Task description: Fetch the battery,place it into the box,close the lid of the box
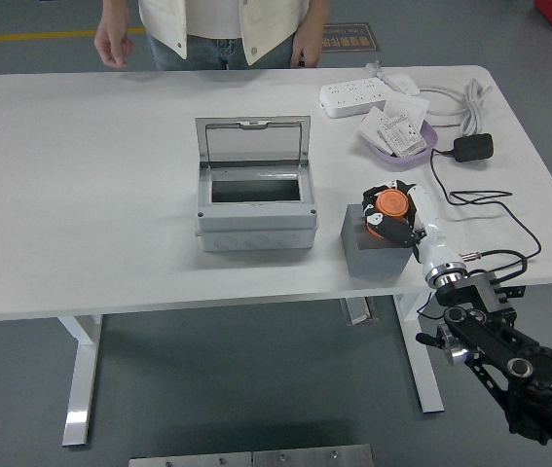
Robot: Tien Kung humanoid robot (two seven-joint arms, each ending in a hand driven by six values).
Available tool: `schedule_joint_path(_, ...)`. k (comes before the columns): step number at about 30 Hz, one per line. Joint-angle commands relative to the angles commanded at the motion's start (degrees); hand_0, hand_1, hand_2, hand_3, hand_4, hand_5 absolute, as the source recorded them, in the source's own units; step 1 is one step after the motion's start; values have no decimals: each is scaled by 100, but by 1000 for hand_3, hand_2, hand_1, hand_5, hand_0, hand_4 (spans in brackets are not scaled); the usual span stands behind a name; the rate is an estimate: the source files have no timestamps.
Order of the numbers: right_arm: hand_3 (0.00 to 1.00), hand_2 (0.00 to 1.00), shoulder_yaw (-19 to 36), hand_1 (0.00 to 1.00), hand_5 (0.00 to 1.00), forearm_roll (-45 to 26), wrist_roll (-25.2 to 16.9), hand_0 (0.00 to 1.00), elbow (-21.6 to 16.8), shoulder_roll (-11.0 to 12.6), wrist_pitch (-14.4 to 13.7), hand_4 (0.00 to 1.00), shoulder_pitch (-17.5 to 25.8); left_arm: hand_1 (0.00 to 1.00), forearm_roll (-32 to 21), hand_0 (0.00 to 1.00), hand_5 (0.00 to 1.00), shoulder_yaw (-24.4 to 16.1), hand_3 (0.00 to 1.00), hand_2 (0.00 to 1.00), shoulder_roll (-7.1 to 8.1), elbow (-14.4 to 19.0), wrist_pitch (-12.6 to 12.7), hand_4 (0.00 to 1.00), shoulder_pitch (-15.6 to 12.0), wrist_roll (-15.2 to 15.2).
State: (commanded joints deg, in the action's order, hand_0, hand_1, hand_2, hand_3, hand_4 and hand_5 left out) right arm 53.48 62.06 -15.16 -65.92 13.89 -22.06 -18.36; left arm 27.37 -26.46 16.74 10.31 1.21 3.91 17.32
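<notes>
A grey box (255, 214) stands mid-table with its clear lid (253, 143) raised upright and its inside open. To its right sits a dark grey block (365, 246). My right hand (395, 211) rests over the top of that block, its fingers curled around an orange, round-topped battery (390, 203). My black right arm (499, 345) comes in from the lower right. My left arm is out of view.
A purple bowl (429, 143) with white packets, a white power strip (355, 95), a black adapter (473, 147) and black cables (490, 209) lie at the right. A person (222, 24) stands at the far edge with hands hanging.
</notes>
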Motion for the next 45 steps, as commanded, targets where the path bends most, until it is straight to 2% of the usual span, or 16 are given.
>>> schedule_joint_path(15, 243, 296, 91, 271, 2, 244, 123, 383, -495, 164, 32, 2, -142, 587, 124, 573, 2, -56, 555, 504, -6, 0, 10, 523, 2, 18)
schedule_joint_path(21, 242, 297, -213, 270, 2, 1035, 503, 362, -1019, 228, 6, 2, -263, 587, 64, 573, 2, -12, 555, 504, -11, 0, 4, 523, -18, 41)
schedule_joint_path(22, 236, 295, -272, 225, 2, 1209, 576, 187, -1090, 233, 9, 2, -298, 587, 62, 573, 2, -12, 555, 504, -11, 0, 4, 523, -19, 44)
schedule_joint_path(27, 236, 295, -714, 225, 2, 2097, 980, 187, -1265, 201, 114, 2, -748, 587, 45, 573, 2, -6, 555, 504, -9, 0, -6, 523, -20, 61)
schedule_joint_path(28, 233, 294, -819, 194, 2, 2276, 1054, 95, -1248, 176, 128, 2, -871, 587, 51, 573, 2, -13, 555, 504, -7, 0, -10, 523, -19, 69)
schedule_joint_path(31, 233, 294, -1087, 194, 2, 2730, 1201, 95, -1126, 90, 164, 2, -1222, 587, 65, 573, 2, -31, 555, 504, 6, 0, -18, 523, -15, 86)
schedule_joint_path(35, 233, 298, -1440, 181, 2, 3180, 1264, 73, -777, -98, 177, 2, -1712, 587, 121, 573, 2, -82, 555, 504, 32, 0, -28, 523, -8, 115)
schedule_joint_path(40, 233, 298, -1849, 181, 2, 3371, 1332, 73, -247, -381, 183, 2, -2295, 587, 160, 573, 2, -113, 555, 504, 52, 0, -38, 523, -2, 138)
schedule_joint_path(41, 234, 304, -1899, 172, 2, 3390, 1345, 31, -171, -418, 186, 2, -2373, 587, 161, 573, 2, -115, 555, 504, 54, 0, -39, 523, -2, 140)
schedule_joint_path(45, 234, 304, -2123, 172, 2, 3425, 1393, 31, 177, -630, 213, 2, -2680, 587, 187, 573, 2, -131, 555, 504, 63, 0, -47, 523, 1, 161)
